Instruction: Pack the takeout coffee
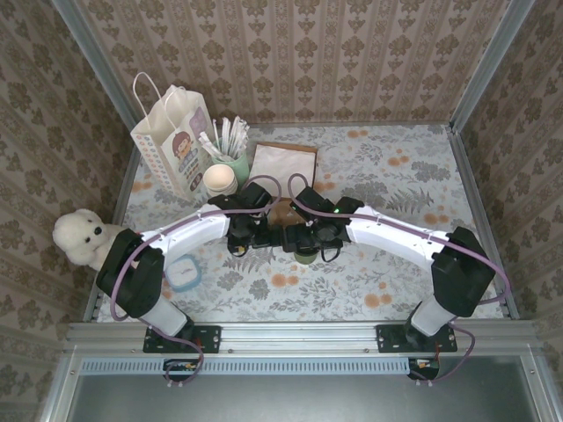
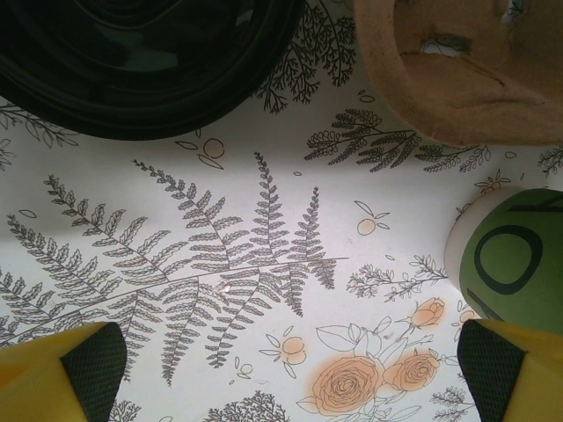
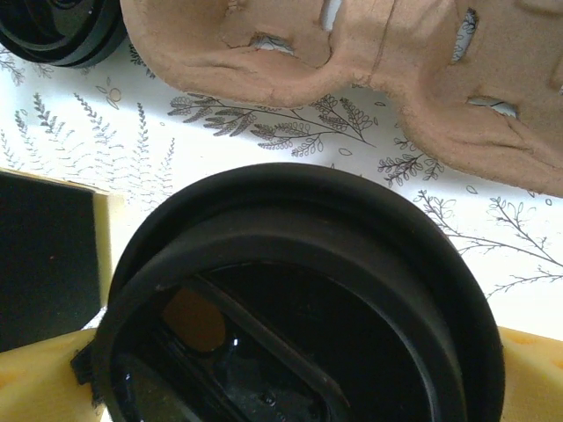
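- So where is the cup?
- The takeout coffee (image 3: 299, 290) is on the flowered table (image 1: 396, 264), near the middle. It sits just on the arms' side of the brown pulp carrier (image 3: 422, 79), beside it and not in any slot.
- Does anything have hold of it?
- The right gripper (image 3: 290, 352) is around it. The jaws are spread as wide as they go, with the black lid filling the gap between the yellow fingers (image 3: 528, 378). I can't tell whether the pads actually press on it.
- And the other arm?
- The left gripper (image 2: 286, 356) is spread wide too, hanging over bare fern-print cloth with nothing between its fingers. The cup's green wall with its black lettering is just beside one fingertip.
- What's the dark round thing past it?
- That's a loose black lid (image 2: 141, 61), lying flat on the cloth next to the carrier, apart from the cup.
- Anything else on the table?
- A paper bag (image 1: 171, 141) stands at the back left corner, and a white plush toy (image 1: 81, 237) sits at the left edge.
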You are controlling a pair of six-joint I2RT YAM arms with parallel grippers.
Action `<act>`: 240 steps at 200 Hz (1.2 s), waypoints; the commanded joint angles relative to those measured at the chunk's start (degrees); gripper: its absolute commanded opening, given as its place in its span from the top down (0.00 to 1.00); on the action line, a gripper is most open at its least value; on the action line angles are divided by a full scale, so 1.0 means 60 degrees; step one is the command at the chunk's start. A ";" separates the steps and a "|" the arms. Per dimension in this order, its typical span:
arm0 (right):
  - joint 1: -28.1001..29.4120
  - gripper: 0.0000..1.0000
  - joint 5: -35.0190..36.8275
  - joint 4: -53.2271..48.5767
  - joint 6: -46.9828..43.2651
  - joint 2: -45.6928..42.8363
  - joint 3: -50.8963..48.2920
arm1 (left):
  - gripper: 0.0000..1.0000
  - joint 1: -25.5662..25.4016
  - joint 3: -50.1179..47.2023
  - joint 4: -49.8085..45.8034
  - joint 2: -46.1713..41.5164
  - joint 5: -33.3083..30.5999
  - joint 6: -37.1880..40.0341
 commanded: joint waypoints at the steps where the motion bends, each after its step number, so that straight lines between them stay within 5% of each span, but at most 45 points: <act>1: 0.0114 0.00 0.0433 -0.0345 0.0007 0.0171 0.0040 | 0.00 0.0058 0.0033 -0.0269 -0.0014 -0.0193 -0.0111; 91: -0.0029 0.10 0.0482 -0.1070 -0.0400 -0.0911 -0.0471 | 0.00 0.0043 0.0175 -0.0037 -0.0611 -0.0390 0.0164; 157: -0.1813 0.10 -0.0180 -0.1588 -0.1390 -0.2420 -0.1625 | 0.00 0.0069 -0.0463 0.1386 -0.2529 -0.1281 0.1285; 198: -0.3165 0.09 -0.0022 -0.1638 -0.1866 -0.2683 -0.1577 | 0.00 0.0139 -0.0607 0.0818 -0.3802 -0.3271 0.1432; 240: -0.4043 0.09 0.0357 -0.1359 -0.2502 -0.1907 -0.0707 | 0.00 0.0701 -0.1226 0.0225 -0.5369 -0.5070 0.0041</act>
